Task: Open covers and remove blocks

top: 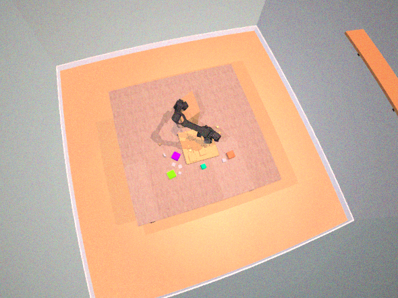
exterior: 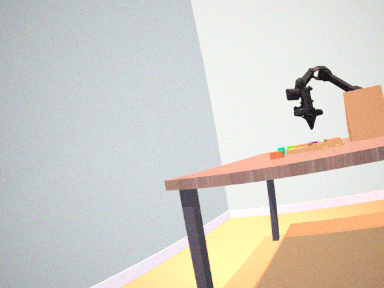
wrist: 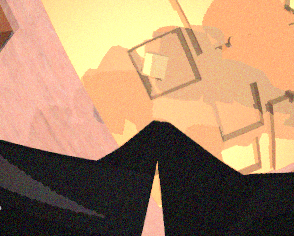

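Observation:
The wooden puzzle board lies on the table, partly under the arm and its shadow. My gripper is shut and empty, its tips together well above the board. In the wrist view a small pale yellow piece stands inside a dark square outline on the board; whether that outline is a cover or a well I cannot tell. Other outlines and slots show to its right. Another pale piece shows on the board's left part. A small yellow block lies on the table, off the board.
Around the board lie a purple block, a lime block, a teal block, an orange block and several small pale blocks. An orange-brown box stands by the arm's base.

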Tool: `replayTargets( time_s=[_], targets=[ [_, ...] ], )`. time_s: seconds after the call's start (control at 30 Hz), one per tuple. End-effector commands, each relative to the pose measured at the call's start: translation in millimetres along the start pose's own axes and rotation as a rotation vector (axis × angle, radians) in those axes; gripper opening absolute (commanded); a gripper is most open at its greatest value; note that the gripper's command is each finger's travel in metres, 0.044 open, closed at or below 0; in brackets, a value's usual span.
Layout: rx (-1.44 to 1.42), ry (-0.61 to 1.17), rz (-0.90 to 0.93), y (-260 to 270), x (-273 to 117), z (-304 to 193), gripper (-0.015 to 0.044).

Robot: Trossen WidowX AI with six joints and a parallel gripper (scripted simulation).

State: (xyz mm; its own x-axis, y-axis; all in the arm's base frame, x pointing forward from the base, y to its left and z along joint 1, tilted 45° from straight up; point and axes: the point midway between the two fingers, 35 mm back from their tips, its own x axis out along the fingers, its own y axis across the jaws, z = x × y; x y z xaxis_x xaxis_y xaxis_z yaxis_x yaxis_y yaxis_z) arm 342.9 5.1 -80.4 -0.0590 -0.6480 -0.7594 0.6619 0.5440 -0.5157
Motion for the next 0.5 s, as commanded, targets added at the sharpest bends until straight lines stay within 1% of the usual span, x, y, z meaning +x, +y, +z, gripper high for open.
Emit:
replayTargets(
  time_s=[0.0,0.47],
  targets=[
    [-0.19,-0.004,-0.007,-14,1,18,0.0],
    [-0.873,-0.008,-0.038,-66,2,75,0.0]
  ],
)
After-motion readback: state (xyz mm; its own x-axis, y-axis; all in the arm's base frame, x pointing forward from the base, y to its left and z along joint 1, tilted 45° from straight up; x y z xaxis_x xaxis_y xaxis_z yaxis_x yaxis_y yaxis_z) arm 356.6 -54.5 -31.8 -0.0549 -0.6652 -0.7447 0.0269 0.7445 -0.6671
